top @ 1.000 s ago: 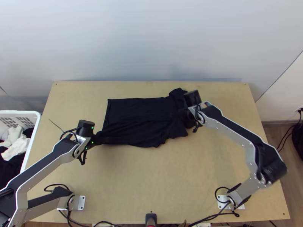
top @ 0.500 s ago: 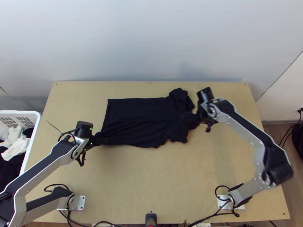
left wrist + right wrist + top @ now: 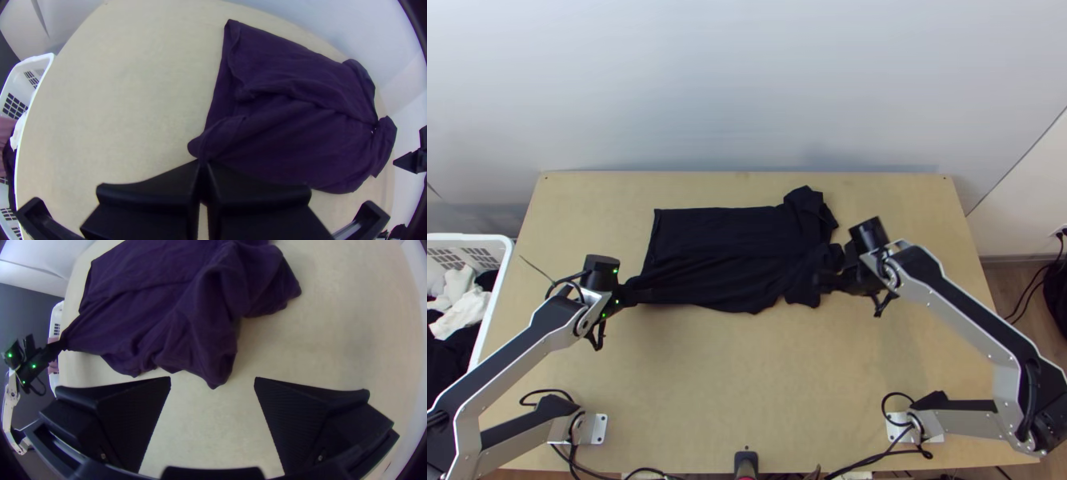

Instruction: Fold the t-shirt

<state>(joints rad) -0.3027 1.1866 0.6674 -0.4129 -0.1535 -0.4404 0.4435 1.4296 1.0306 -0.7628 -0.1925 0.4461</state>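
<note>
I've got the t-shirt lying across the middle of the table, hem end toward the left of the frame, sleeve end toward the right, with what looks like a lengthwise fold and plenty of wrinkles. My left gripper has its 2 fingers closed on a pinch of cloth at the lower left corner; my right gripper has its 2 fingers spread wide beside the bunched sleeve end, nothing between them that I'd call gripped. I judge the step to be taking a 2nd hold there, so both ends of the near edge can travel together. I'd keep the left pinch firm and low, bring the right fingers down astride the loose point of cloth, and close only once it sits well between them; too shallow a bite could slip, too deep could catch lower layers. Then I'd draw the edge gently taut before lifting. For pose, my left arm slants up from the lower left; my right arm has its elbow out by the right edge of the frame, forearm angled up and inward, gripper pointing left.
</note>
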